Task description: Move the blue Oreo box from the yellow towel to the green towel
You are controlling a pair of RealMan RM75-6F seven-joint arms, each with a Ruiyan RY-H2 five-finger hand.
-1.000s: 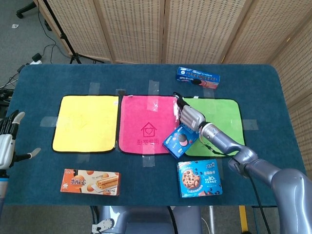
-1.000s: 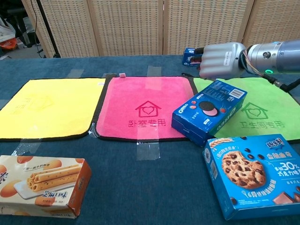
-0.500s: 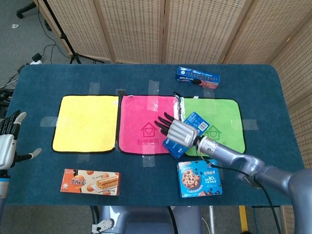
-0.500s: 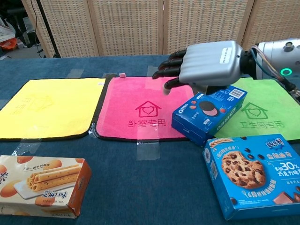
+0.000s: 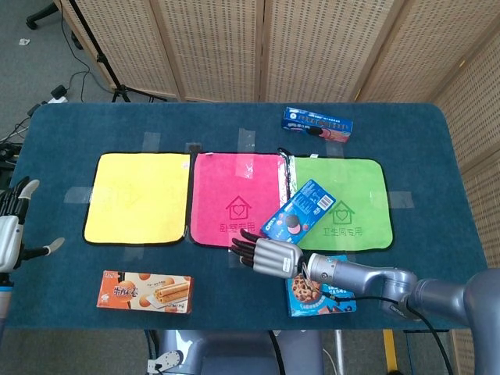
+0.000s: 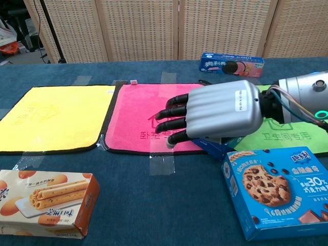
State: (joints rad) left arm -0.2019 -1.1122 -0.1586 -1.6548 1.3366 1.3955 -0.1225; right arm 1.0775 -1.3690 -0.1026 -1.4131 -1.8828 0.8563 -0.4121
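Observation:
The blue Oreo box [image 5: 301, 209] lies slanted across the seam between the pink towel [image 5: 234, 199] and the green towel [image 5: 348, 199], with its far end on the green. The yellow towel [image 5: 138, 197] at the left is bare. My right hand [image 5: 266, 254] hovers open in front of the box, near the pink towel's front edge, fingers spread and pointing left, holding nothing. In the chest view the right hand [image 6: 220, 115] hides nearly all of the box. My left hand [image 5: 12, 230] is open at the table's left edge, far from the towels.
A blue cookie box [image 6: 277, 192] lies at the front right, just under my right forearm. An orange wafer box [image 5: 144, 291] sits at the front left. A long blue Oreo pack [image 5: 317, 123] lies behind the green towel. Tape strips hold the towels' edges.
My right hand has swept from behind the Oreo box, over it, to the near side of the table with its fingers spread. The box stays where it lay. The left hand is still.

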